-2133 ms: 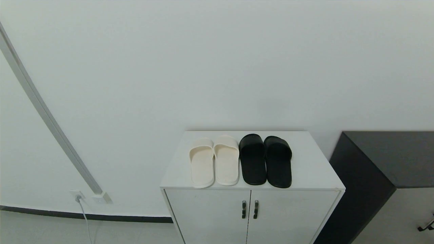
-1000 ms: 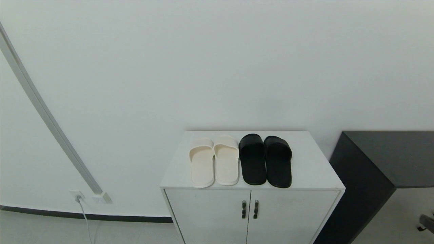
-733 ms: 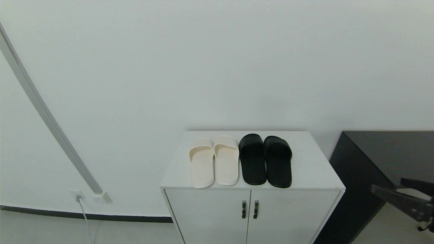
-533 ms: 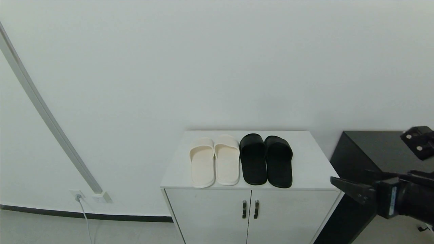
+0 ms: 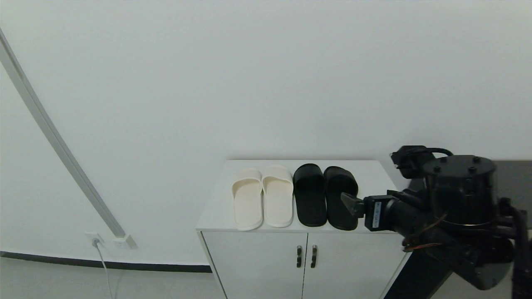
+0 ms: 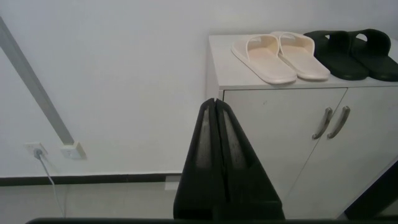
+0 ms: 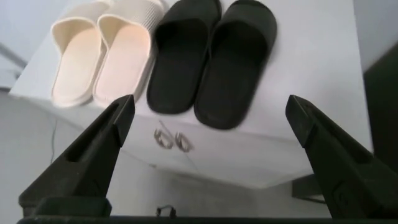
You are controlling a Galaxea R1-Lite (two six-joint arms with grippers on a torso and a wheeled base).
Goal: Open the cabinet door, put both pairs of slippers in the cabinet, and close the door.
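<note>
Cabinet door [image 5: 353, 265] shut; white slippers [image 5: 262, 199] and black slippers [image 5: 316, 197] are set atop the cabinet [image 5: 386, 216].
Opening is judged not begun: the right end effector [image 5: 350, 203], spread wide, is held over the cabinet's front edge; the left end effector [image 6: 216, 106] is clenched empty. A door handle [image 5: 314, 256] must be grasped next.

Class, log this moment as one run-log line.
cabinet doors: shut | white slippers, black slippers: on cabinet top | right gripper: open, by black pair | left gripper: shut
</note>
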